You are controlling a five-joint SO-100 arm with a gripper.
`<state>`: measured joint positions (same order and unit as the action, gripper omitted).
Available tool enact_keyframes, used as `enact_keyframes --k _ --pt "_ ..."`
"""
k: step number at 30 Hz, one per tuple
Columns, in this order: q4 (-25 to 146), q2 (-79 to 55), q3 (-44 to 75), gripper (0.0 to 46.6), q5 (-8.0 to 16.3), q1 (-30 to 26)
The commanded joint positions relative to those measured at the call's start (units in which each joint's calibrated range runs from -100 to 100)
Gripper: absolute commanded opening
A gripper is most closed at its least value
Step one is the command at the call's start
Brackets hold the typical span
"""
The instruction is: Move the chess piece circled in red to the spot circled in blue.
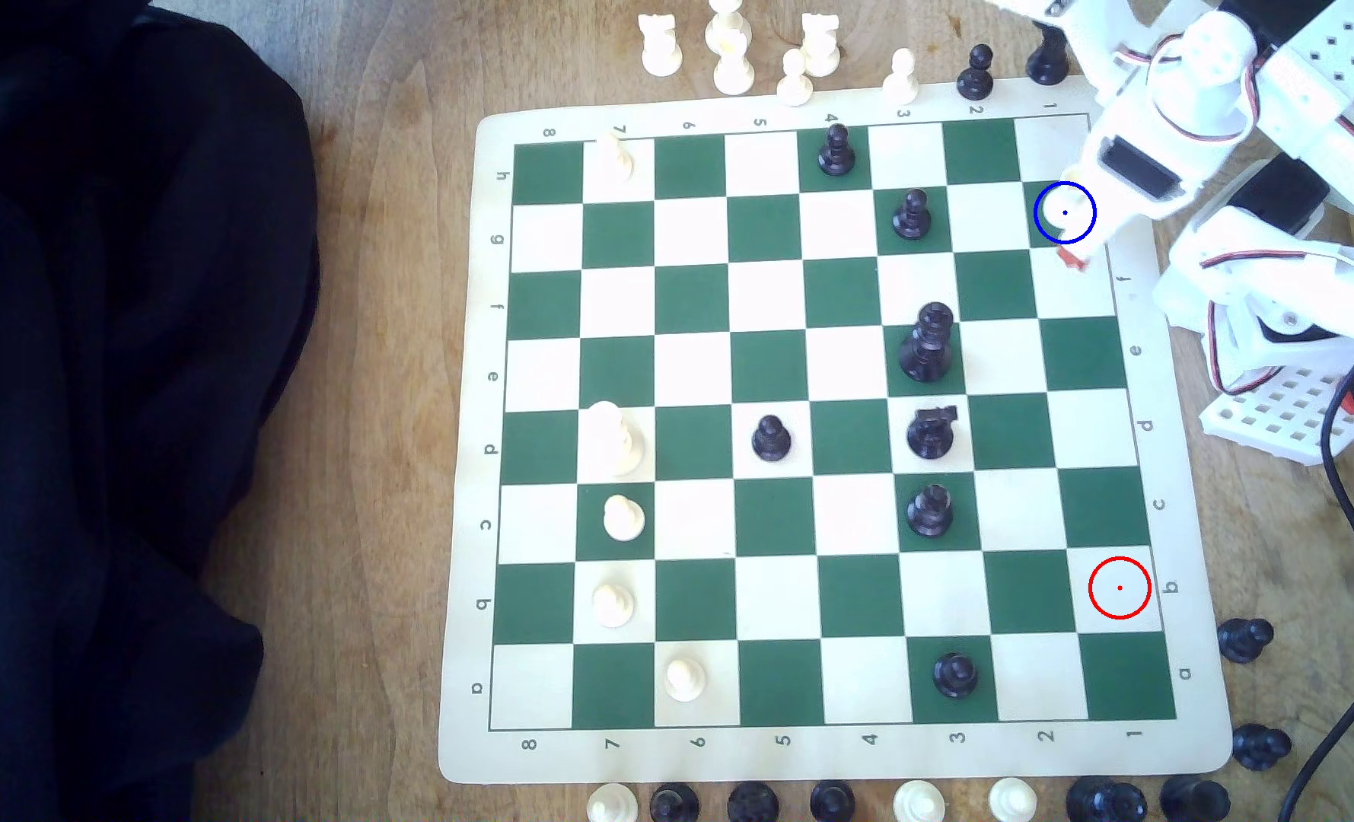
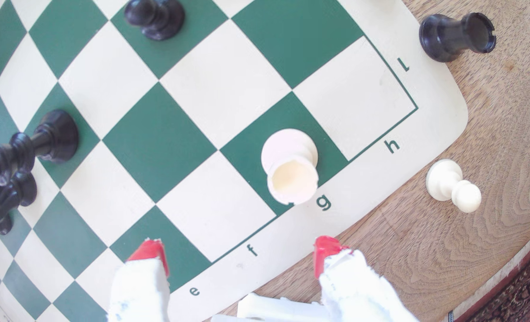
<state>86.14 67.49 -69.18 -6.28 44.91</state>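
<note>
The end effector [image 2: 240,257] is hanging with its red-tipped, white-wrapped fingers [image 2: 150,252] spread wide and gripping nothing, above the mat's [image 2: 437,102] cream border near the printed letters "e", "f" and "g". Just beyond, the piece [image 2: 291,168], smooth cream plastic with a round base and a hollow crenellated top, is standing upright on the spot [image 2: 245,151], the dark green square in row "g", file "1". Farther out, a cream pawn [image 2: 454,185] and a black rook [image 2: 457,37] are resting on the grained wooden tabletop [image 2: 443,247].
</note>
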Motion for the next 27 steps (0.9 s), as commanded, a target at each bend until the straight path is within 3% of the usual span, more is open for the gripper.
enact_keyframes --k 1,6,8,12,15,16,21,27 --pt "4.61 1.19 6.26 26.8 -0.10 -0.84" --pt "7.89 2.80 8.35 26.2 1.51 -8.19" --pt "7.56 3.22 8.35 26.7 6.54 -20.55" --pt "2.40 3.05 7.89 25.2 12.36 -37.99" --pt "-3.50 3.31 6.08 21.1 12.36 -43.93" --pt "-7.76 3.39 4.72 16.8 12.36 -46.75" --pt "-23.07 8.83 -1.81 0.4 12.36 -49.64" --pt "-42.32 22.66 -11.78 0.2 13.77 -48.55"
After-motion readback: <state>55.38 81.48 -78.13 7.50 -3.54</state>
